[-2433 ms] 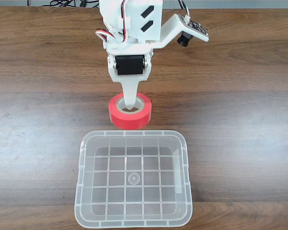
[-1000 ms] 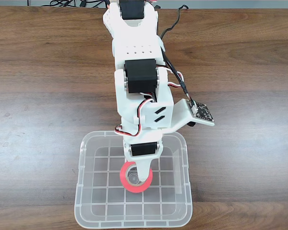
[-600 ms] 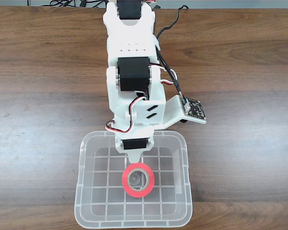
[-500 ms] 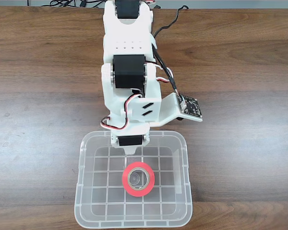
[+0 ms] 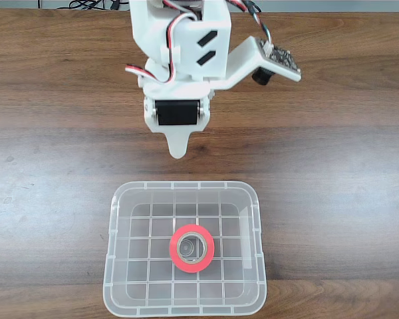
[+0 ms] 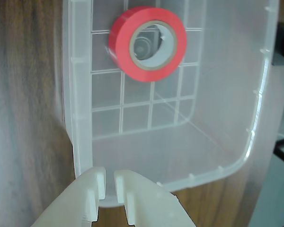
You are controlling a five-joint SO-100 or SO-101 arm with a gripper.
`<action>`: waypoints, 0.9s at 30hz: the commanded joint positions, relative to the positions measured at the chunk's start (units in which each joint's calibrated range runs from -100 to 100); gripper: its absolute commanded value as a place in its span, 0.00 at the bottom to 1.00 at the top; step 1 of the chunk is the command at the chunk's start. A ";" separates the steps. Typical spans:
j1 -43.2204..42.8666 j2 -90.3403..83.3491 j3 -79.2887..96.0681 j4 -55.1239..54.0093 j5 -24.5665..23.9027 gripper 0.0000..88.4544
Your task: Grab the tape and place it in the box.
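A: Where was the tape (image 5: pixel 192 248)?
B: It lay flat on the grid bottom of the box (image 5: pixel 113 229), near the centre.
A: And the jaws?
B: The gripper (image 6: pixel 110 184) hung over the tabletop (image 5: pixel 332 173) just outside the box rim, jaws nearly closed and empty.

In the wrist view the top edge cuts off the box (image 6: pixel 80 118), and the bottom edge cuts my fingers (image 6: pixel 92 198) short. In the fixed view my arm (image 5: pixel 179 40) leaves the frame at upper centre, its base unseen.
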 commanded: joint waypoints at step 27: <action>0.25 -93.10 125.65 -37.60 3.56 0.02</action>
